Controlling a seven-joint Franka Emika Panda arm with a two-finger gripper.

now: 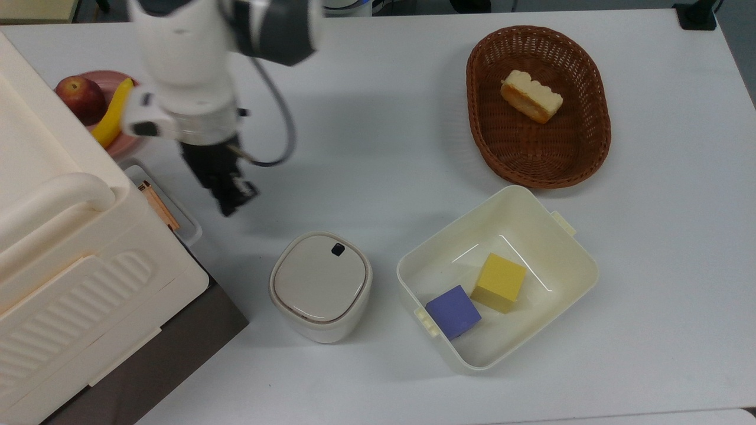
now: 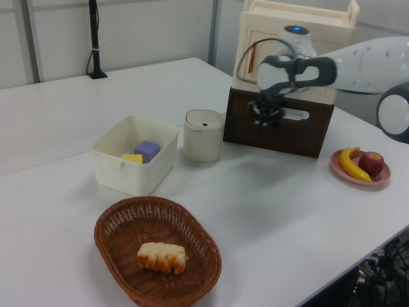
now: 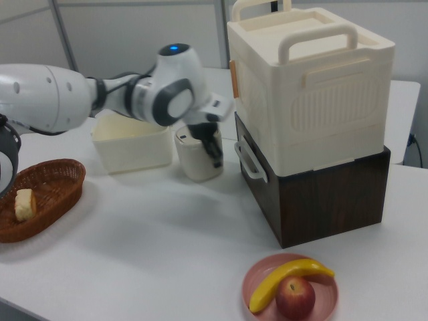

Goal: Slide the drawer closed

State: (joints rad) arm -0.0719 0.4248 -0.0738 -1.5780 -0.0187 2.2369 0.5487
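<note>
The dark brown wooden drawer front with its white rectangular loop handle [image 3: 249, 162] sits flush in the dark wood cabinet under the big cream plastic box [image 3: 309, 93] at the right view's right. In the top view the handle alone pokes out from beneath the cream box at the top view's left. In the left view the panel sits level with the cabinet face.

The white robot arm's black claw [image 1: 231, 198] hangs over the white tabletop [image 1: 366, 106], just beside the handle but apart from it, touching nothing. Whether its fingers are parted or together I cannot tell; it is smeared with motion. In the left view the claw [image 2: 266, 118] shows in front of the brown panel; in the right view it [image 3: 214, 151] shows against the small beige lidded canister [image 3: 197, 155].

That canister [image 1: 321, 285] stands near the cabinet's corner, and beside it on the top view's right is the cream plastic bin [image 1: 549, 236] holding a yellow cube [image 1: 499, 282] and a purple cube [image 1: 453, 311], the two close together. Beyond it an oval brown wicker basket [image 1: 590, 147] carries a piece of pale sponge cake [image 1: 530, 95]. At the top view's upper left a pink plate [image 1: 121, 147] holds a red apple [image 1: 80, 97] and a yellow banana [image 1: 112, 120].
</note>
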